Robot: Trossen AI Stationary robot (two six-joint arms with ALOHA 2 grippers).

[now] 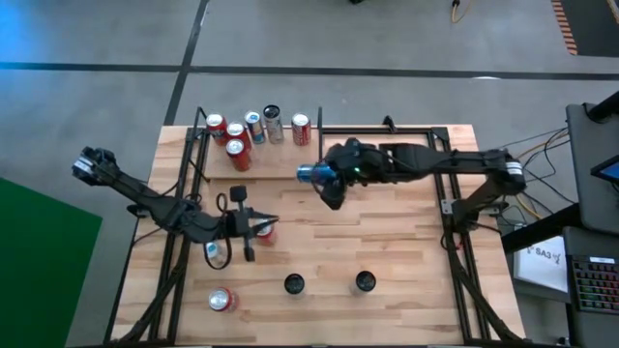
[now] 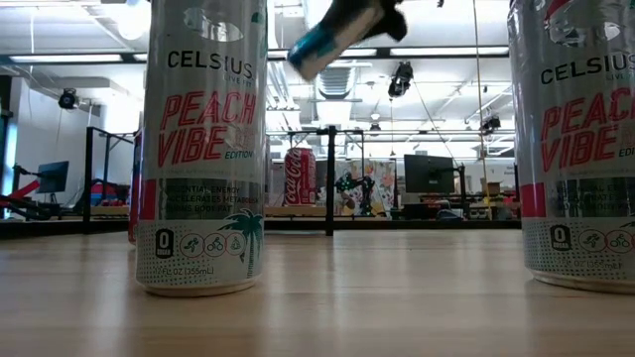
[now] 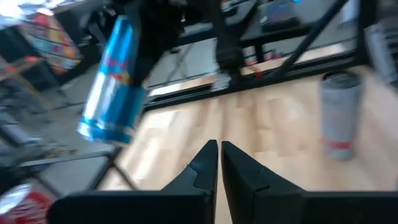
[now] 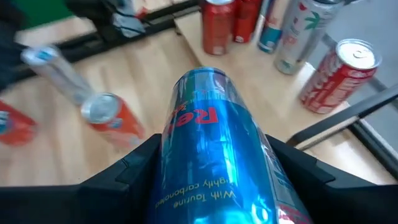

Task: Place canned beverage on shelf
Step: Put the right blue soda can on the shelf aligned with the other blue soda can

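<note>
Right gripper (image 4: 214,163) is clamped around a blue can (image 4: 217,149), gripped across its body so it rides tilted and clear of the table (image 1: 406,242). I judge this the carry leg. Left gripper (image 1: 253,228) sits pinched shut with nothing in it, high over the near-left table by an orange can (image 1: 265,231), waiting out of my path. Farther off, the shelf (image 1: 290,153) at the far-left corner holds a cluster of upright cans (image 1: 253,129); I'd aim for the bare plank beside them.
</note>
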